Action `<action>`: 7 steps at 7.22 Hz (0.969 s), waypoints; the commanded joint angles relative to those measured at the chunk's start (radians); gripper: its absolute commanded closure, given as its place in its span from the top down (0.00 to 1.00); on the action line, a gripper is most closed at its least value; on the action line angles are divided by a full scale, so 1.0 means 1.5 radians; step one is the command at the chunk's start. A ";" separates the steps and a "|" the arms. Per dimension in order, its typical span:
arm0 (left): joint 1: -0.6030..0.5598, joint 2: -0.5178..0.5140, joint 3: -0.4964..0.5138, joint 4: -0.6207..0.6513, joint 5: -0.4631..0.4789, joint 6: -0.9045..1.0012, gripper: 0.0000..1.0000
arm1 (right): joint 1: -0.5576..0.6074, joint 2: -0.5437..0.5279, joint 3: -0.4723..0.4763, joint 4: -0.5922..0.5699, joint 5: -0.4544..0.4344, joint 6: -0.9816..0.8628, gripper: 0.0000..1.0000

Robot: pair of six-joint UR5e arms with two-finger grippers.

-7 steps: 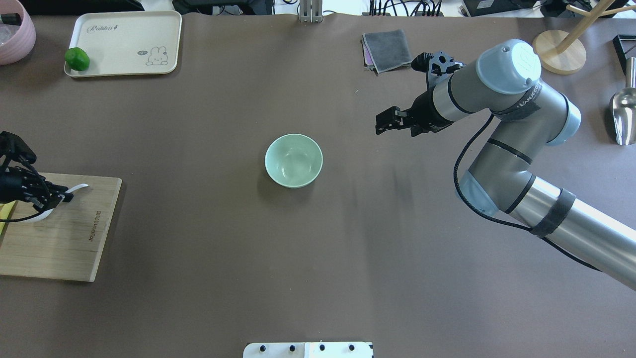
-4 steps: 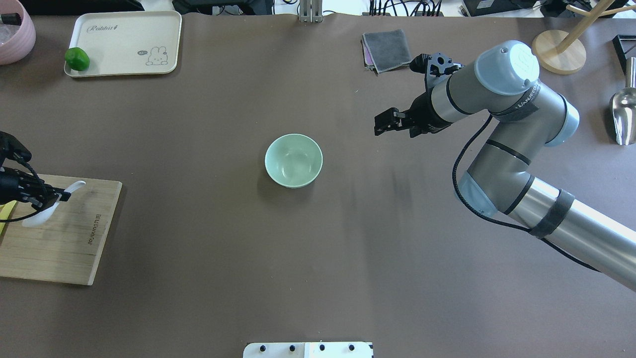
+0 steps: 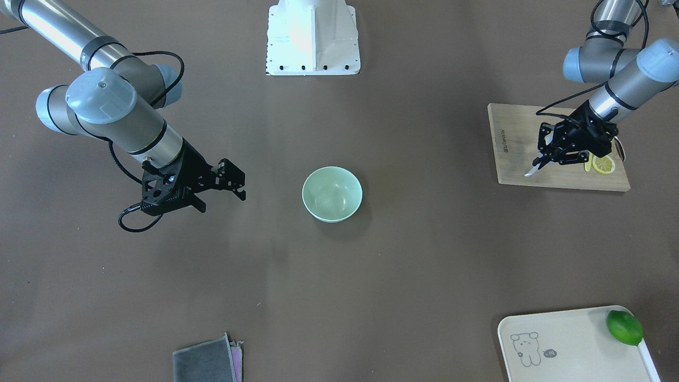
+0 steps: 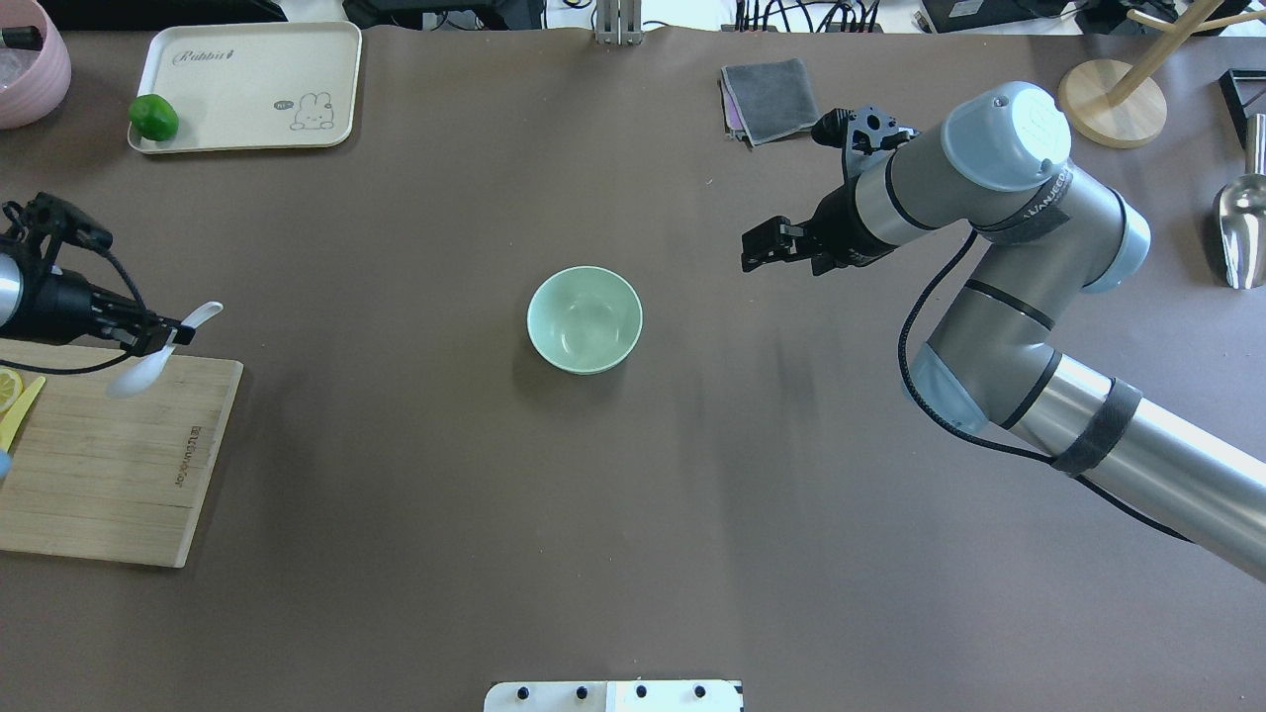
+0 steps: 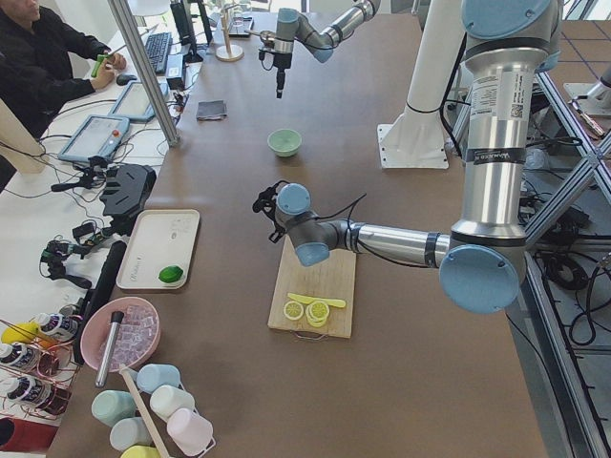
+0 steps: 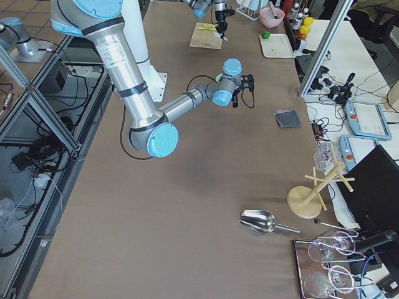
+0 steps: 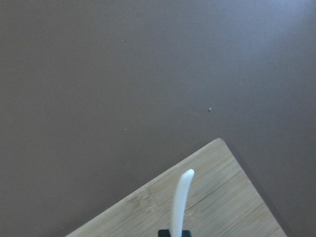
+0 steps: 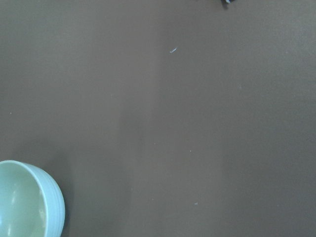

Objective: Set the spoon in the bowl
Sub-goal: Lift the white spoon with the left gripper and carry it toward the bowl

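- The left gripper is pinching the small white soup spoon by its handle. A second ago it was working low over the rectangular bamboo cutting board. Now it is holding the spoon lifted near the board's far corner, with the handle tip pointing toward the table's middle.
- A yellow lemon slice and a slim yellow knife are now showing at the board's left end, where the arm was mostly hiding them before.
- The round pale mint-green bowl is sitting empty mid-table, exactly where it was, well apart from the spoon.
- The right gripper is hovering off the bowl's far right side, its claw spread and gripping nothing, and it is barely shifting from its earlier spot.
- Counting across the table:
  - one spoon
  - one knife
  - two lemon slices, both visible in the left side view
  - one board
  - one pink ribbed bowl
  - one cream rectangular tray carrying one green lime
  - one green bowl
  - one folded grey cloth
  - one wooden stand
  - one shiny metal scoop
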 commanded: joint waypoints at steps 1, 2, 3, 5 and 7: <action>0.000 -0.139 0.002 0.075 0.005 -0.150 0.00 | 0.001 -0.001 0.001 0.000 0.003 -0.004 1.00; 0.008 -0.178 0.003 0.105 0.042 -0.188 0.00 | 0.001 -0.001 0.001 0.000 0.001 -0.003 1.00; 0.062 -0.217 0.004 0.109 0.108 -0.250 0.00 | 0.000 -0.002 0.001 0.000 0.001 -0.004 1.00; 0.127 -0.296 0.018 0.116 0.216 -0.376 0.00 | 0.005 -0.005 0.001 -0.001 0.004 -0.007 1.00; 0.202 -0.366 0.037 0.138 0.350 -0.472 0.00 | 0.043 -0.010 0.000 -0.006 0.043 -0.014 1.00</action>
